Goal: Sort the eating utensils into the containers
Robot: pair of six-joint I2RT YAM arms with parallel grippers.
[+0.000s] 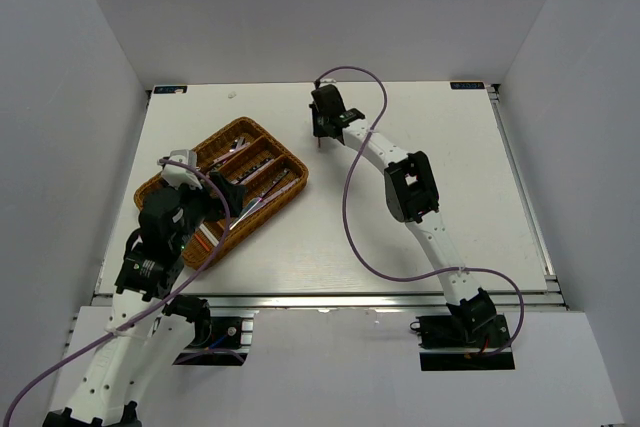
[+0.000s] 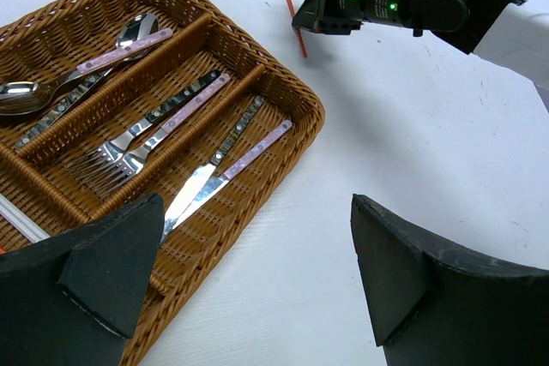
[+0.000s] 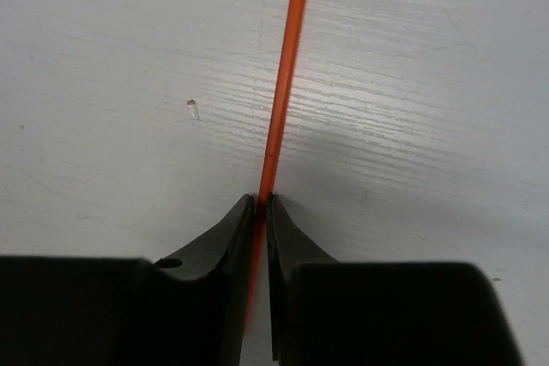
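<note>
The right claw [image 3: 262, 199] was pressed together on a thin red chopstick [image 3: 287, 66], pinching it close to one end. The rest of the smooth, straight shaft ran directly away from the fingertips over the white wood-grain desk [image 3: 429, 83]. I could not tell whether the stick rested on the surface or hung just clear of it. This grip sat toward the far edge of the desk, roughly midway between the left and right edges.

From there the brown woven wicker cutlery tray [image 2: 310, 116] lay toward the left edge and somewhat nearer. It was set on a diagonal, with its long narrow compartments running the same way. The carry would likely go left and toward the near edge, turning the stick to match those slots.

The left claw [image 2: 253, 212] hovered spread wide and empty over the tray's near end, nearer to the tray than the right.

Inside the tray lay shiny silver spoons [image 2: 51, 92], forks [image 2: 146, 139] and knives [image 2: 223, 165] with pinkish patterned handles, each kind in its own compartment. A thin silver-white chopstick [image 2: 17, 216] showed in the slot nearest the left edge, probably where the red one belonged.
</note>
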